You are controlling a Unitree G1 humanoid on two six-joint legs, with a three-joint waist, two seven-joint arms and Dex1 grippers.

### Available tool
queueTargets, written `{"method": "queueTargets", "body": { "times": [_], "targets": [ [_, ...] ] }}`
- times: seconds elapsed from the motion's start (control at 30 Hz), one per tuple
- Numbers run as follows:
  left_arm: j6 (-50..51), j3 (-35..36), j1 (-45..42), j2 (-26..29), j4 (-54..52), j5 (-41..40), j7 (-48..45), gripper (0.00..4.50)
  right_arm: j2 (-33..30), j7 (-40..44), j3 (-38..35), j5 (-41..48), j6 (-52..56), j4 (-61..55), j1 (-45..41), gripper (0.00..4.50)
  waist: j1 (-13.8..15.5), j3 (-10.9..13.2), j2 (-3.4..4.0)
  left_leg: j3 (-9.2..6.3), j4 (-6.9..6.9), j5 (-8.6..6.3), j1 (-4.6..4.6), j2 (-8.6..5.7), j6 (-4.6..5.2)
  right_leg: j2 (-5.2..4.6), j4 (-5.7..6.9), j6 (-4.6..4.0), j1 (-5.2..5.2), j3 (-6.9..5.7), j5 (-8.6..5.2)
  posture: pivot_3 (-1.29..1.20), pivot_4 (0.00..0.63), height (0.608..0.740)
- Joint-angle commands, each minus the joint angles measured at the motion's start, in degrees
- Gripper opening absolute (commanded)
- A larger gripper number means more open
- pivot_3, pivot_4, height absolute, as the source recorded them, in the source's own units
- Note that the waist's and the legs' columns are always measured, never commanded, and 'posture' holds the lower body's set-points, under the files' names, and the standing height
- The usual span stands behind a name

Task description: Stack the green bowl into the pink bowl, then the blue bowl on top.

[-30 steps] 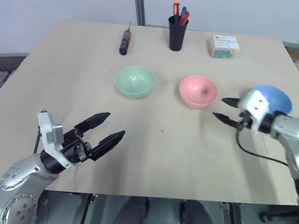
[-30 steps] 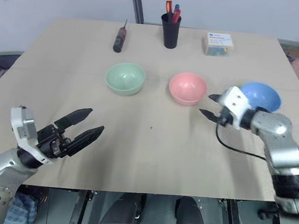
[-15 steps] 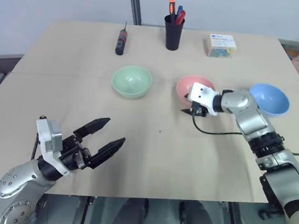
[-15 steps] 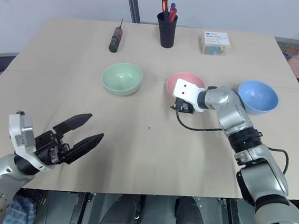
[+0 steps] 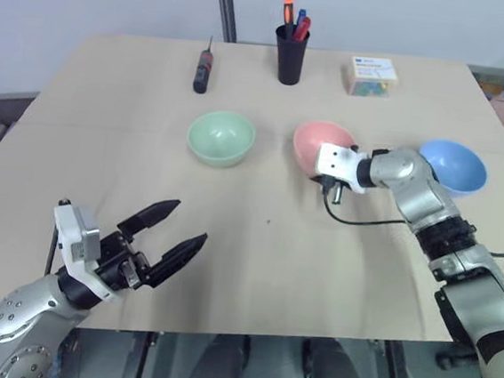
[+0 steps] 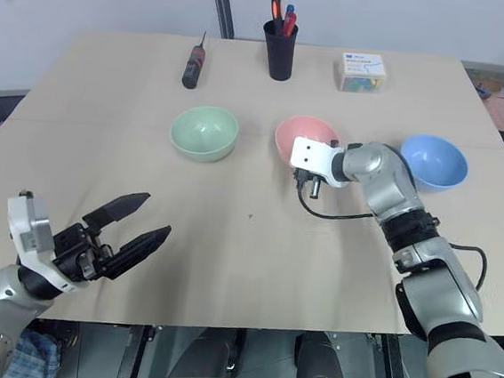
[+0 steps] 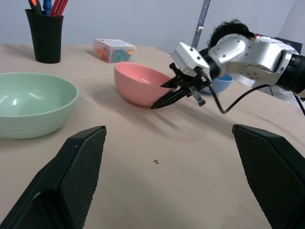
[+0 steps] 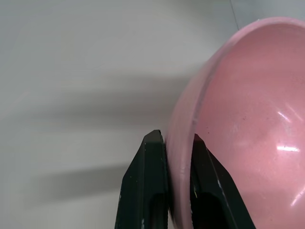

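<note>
The pink bowl (image 5: 313, 143) sits mid-table, tipped slightly, with my right gripper (image 8: 177, 139) shut on its near rim, one finger inside and one outside. To its left the green bowl (image 5: 221, 137) stands upright. On the far side of my right arm rests the blue bowl (image 5: 455, 166). My left gripper (image 5: 190, 221) hovers open and empty over the table's near left part, well short of the green bowl. The left wrist view shows the green bowl (image 7: 33, 107), the pink bowl (image 7: 138, 83) and my right gripper (image 7: 164, 97) at its rim.
A black cup of pens (image 5: 291, 54), a screwdriver (image 5: 202, 68) and a small box (image 5: 373, 76) line the table's far edge. A black cable (image 5: 365, 222) trails from my right wrist across the table (image 5: 315, 275).
My right gripper swung left from beside the blue bowl to the pink bowl and shut on its rim. The left arm has stayed put.
</note>
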Motion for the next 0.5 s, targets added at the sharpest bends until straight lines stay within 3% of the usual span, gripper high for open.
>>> {"method": "queueTargets", "body": {
  "times": [0.03, 0.27, 0.5],
  "targets": [
    [-0.9, 0.7, -0.4, 1.0, -0.4, 0.1, -1.2, 4.50, -3.6, 4.6, -2.3, 2.7, 2.1, -14.8, 2.6, 0.06, 0.1, 0.0, 0.00, -0.03, 0.00, 0.00, -0.02, 0.00, 0.00, -0.01, -0.02, 0.00, 0.00, -0.01, 0.00, 0.00, 0.150, 0.740],
    [-0.3, -0.9, -2.7, 2.2, 1.7, 0.1, -3.1, 4.50, -7.1, 10.0, 0.8, 5.7, 10.8, -39.1, 12.7, 0.06, -0.1, 0.0, -0.01, -0.06, -0.07, 0.00, 0.00, 0.06, 0.01, 0.00, -0.07, 0.00, 0.03, -0.04, 0.00, 0.00, 0.150, 0.740],
    [-0.1, -2.5, -5.6, 3.1, 4.0, 0.7, -4.3, 4.50, -7.8, 8.2, 4.0, 1.4, 10.2, -42.5, 16.3, 0.06, 0.1, 0.0, -0.02, -0.08, -0.02, 0.00, 0.04, 0.03, 0.00, -0.01, 0.00, 0.01, 0.05, -0.06, 0.00, 0.00, 0.150, 0.740]
  ]
}}
